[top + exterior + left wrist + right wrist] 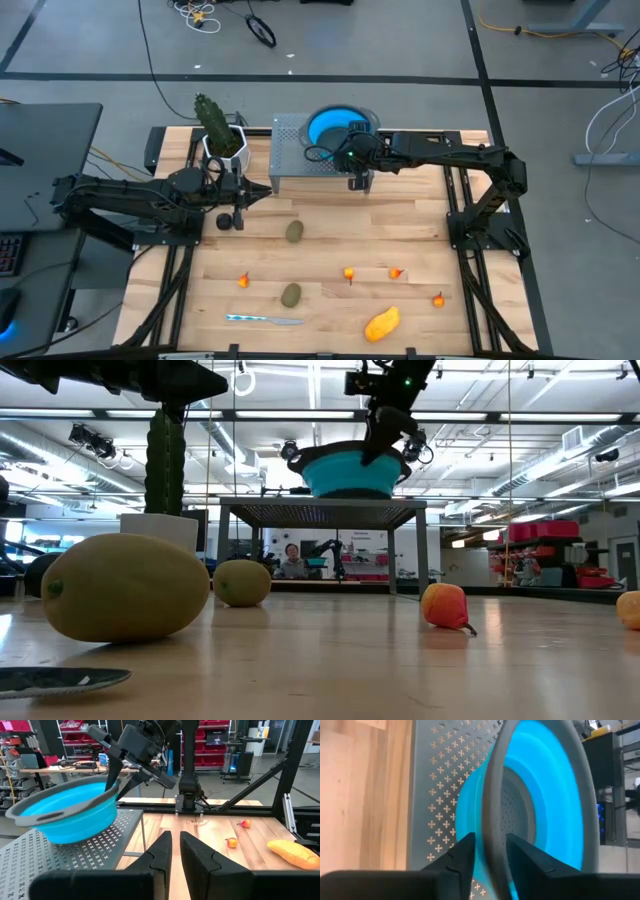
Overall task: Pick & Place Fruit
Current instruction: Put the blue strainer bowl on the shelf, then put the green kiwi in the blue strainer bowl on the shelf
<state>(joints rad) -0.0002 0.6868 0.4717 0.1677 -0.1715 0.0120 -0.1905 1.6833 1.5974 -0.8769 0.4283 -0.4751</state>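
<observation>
the right gripper (487, 852) straddles the blue bowl's (555, 795) grey rim, fingers slightly parted; left gripper (175, 847) closed, empty.

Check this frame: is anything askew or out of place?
Yes. The blue bowl sits tilted on the perforated metal stand, its grey rim between the right gripper's fingers. All the fruit lies scattered on the table, none in the bowl.
</observation>
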